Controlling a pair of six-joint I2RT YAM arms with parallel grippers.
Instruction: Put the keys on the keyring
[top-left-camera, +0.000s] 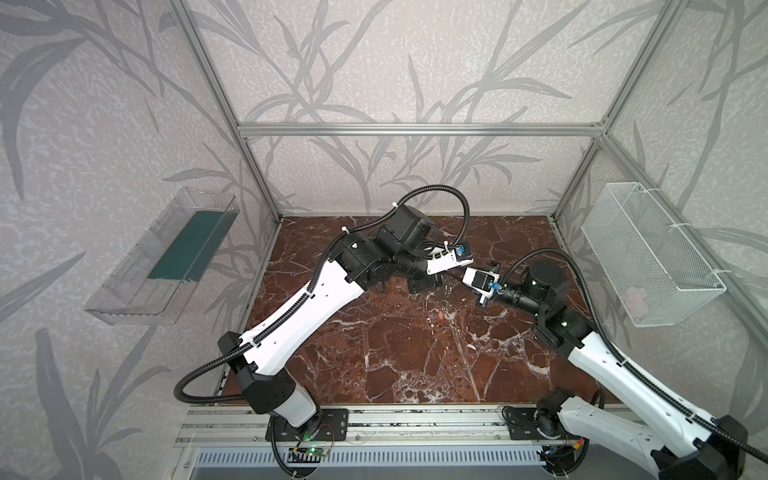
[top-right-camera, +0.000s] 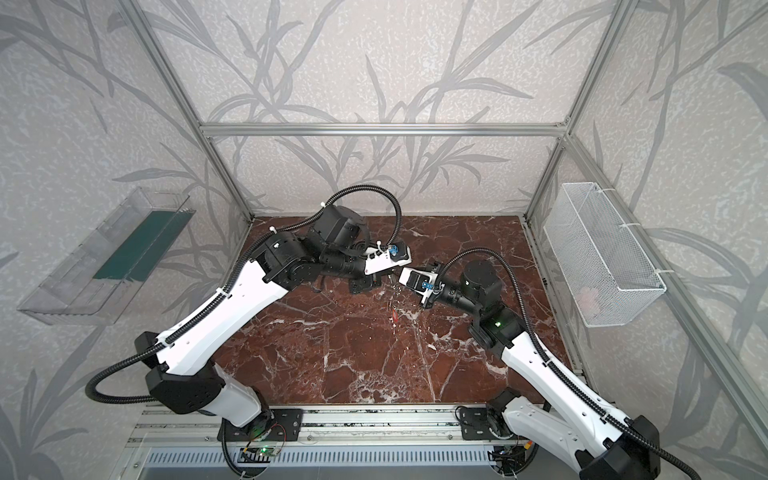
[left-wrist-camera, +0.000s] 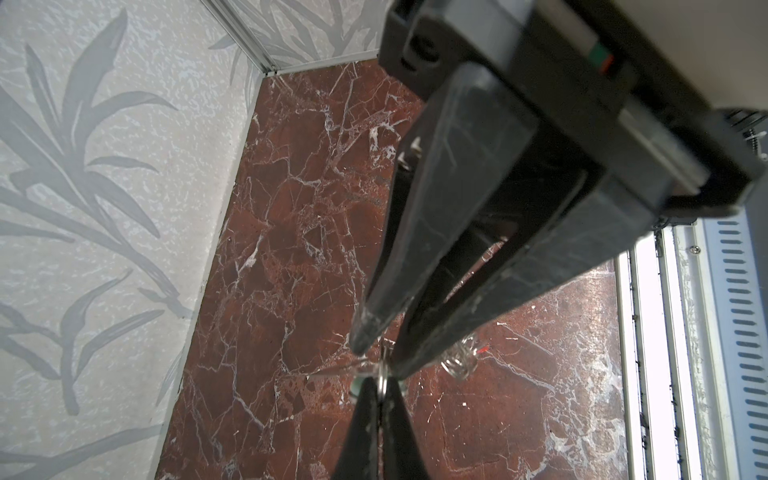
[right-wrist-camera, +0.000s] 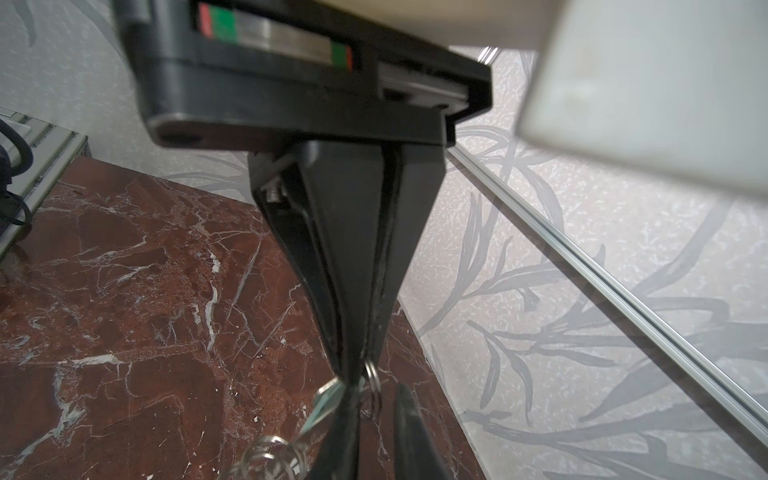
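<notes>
Above the middle of a red-brown, white-veined marble tabletop (top-left-camera: 374, 357), two white-and-black robot arms meet tip to tip over a small silver wire keyring (left-wrist-camera: 382, 372). The left gripper (left-wrist-camera: 380, 360) is clamped tight, its two tapered black fingers (left-wrist-camera: 419, 232) converging on the ring, which stands edge-on between the tips. The right gripper (right-wrist-camera: 360, 376) faces it from the opposite side. Its jaws are slightly apart, and the ring's rim shows in the gap between them in the right wrist view, so only the left gripper has hold of the keyring. A flat silver key blade (right-wrist-camera: 328, 397) juts out just beside the right gripper's tips; whether it is threaded on the ring cannot be told. Nearer the front, in both top views, a red-orange oblong plastic key tag (top-left-camera: 440, 316) lies on the marble, apart from the grippers, beside faint silver glints too small to make out. A white wire-mesh basket (top-left-camera: 648, 257) hangs on the right-hand wall and a clear plastic tray (top-left-camera: 162, 257) on the left-hand one.
</notes>
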